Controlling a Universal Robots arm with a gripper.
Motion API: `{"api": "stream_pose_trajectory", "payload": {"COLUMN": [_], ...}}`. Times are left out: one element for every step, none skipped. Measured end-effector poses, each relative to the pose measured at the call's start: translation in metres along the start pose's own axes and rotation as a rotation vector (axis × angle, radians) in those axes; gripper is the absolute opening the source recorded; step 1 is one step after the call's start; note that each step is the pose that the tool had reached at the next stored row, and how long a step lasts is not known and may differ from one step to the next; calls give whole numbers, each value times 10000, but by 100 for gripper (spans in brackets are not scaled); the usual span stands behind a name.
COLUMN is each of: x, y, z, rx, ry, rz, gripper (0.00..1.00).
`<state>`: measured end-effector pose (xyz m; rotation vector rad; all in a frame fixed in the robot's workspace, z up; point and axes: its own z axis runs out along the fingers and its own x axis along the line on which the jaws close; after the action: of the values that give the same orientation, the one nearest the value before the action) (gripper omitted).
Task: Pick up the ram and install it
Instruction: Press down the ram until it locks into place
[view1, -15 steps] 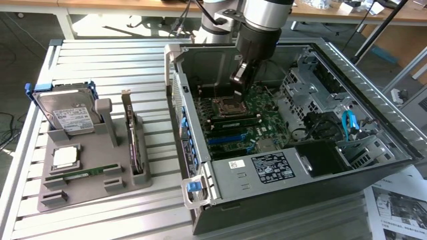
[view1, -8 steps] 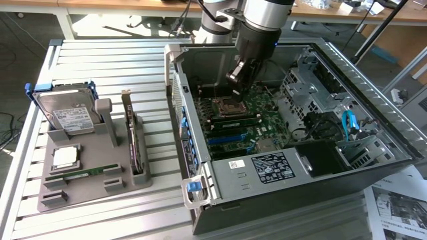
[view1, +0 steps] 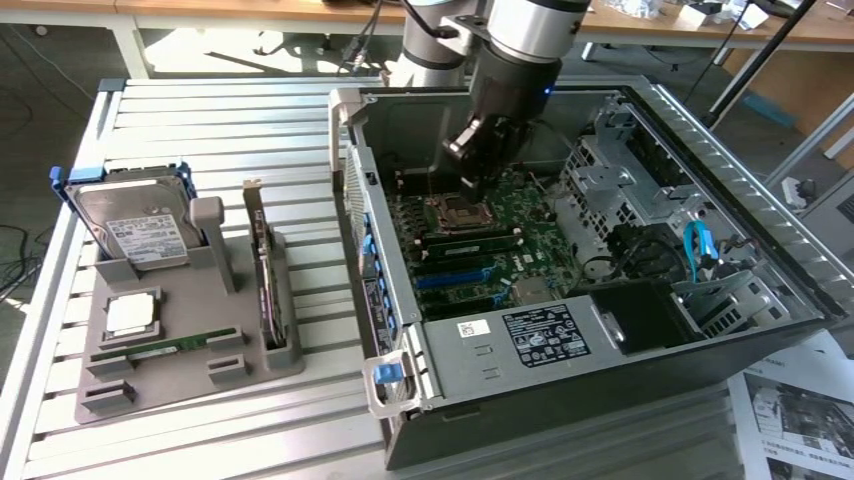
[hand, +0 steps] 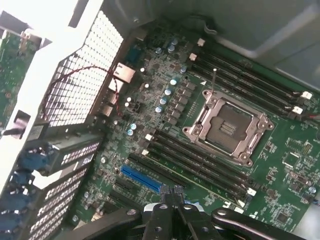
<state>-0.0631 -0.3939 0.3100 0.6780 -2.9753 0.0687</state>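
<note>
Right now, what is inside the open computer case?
Inside the computer case: a green motherboard, an empty processor socket, memory slots. The shut tool hangs above them, covering part.

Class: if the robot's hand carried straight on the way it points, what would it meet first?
Probably the motherboard, near the memory slots beside the empty processor socket; the shut hand holds nothing, though depth is unclear.

1 table (view1: 200, 110) is carrying 1 grey tray (view1: 174, 385) and 1 open case (view1: 721, 130). The tray is holding 1 hard drive (view1: 131, 228), 1 card (view1: 267, 290), 1 processor (view1: 130, 313) and 1 ram (view1: 167, 348). The case is housing 1 motherboard (hand: 165, 100), which is showing 1 socket (hand: 229, 127), 1 blue slot (hand: 142, 179) and 2 banks of dark slots (hand: 200, 165) (the slots per bank are too hard to count). 1 arm (view1: 527, 40) is carrying 1 gripper (hand: 170, 192).
</note>
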Motion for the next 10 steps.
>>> {"api": "stream_pose_trajectory", "payload": {"x": [0,-1,-3,-3,-2,-2,-1,-1,-1,-1], "y": [0,0,1,2,2,3,3,3,3,2], "z": [4,9,29,41,40,41,42,42,41,41], "rx": [-16,-30,-62,-84,-88,-94,-106,-115,-129,-147], "ry": [5,9,12,13,15,14,14,16,21,25], "rz": [174,323,671,935,1008,1035,1122,1213,1367,1550], "gripper": [11,11,11,11,11,11,11,11,11,11]}}
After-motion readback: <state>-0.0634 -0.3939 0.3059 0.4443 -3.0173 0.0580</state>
